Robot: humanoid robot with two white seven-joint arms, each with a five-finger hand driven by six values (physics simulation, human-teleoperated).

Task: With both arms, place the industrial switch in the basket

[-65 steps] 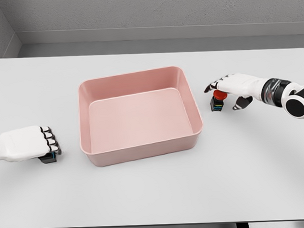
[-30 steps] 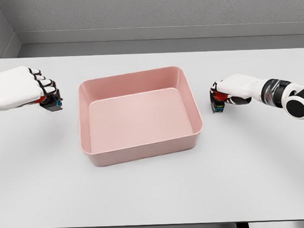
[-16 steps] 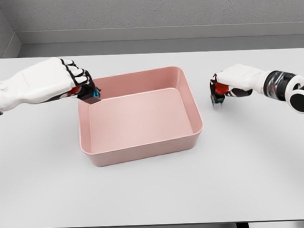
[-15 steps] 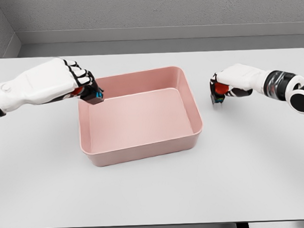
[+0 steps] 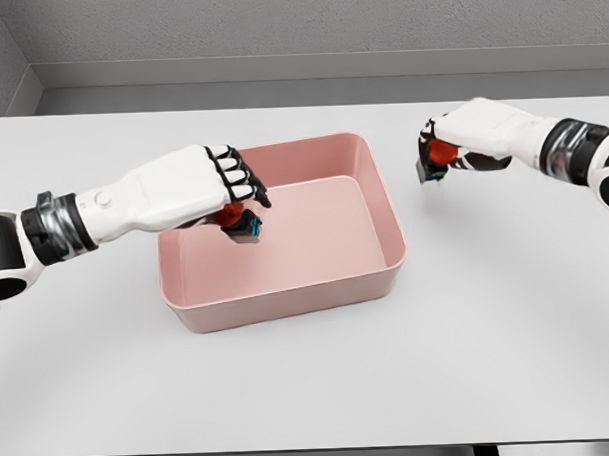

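- The white table (image 5: 310,388) carries the pink basket (image 5: 287,301)
- The left hand (image 5: 223,186) is over the basket, fingers clamped on an industrial switch (image 5: 242,222) just under it
- The right hand (image 5: 459,133) is right of the basket, clamped on a second switch (image 5: 434,161) above the table

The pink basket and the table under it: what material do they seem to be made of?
The pink rectangular basket looks like moulded plastic with a matte finish: one even colour, rounded corners, smooth seamless walls with a soft sheen. The white table looks like a smooth matte laminate or painted board, though a plain render leaves this open.
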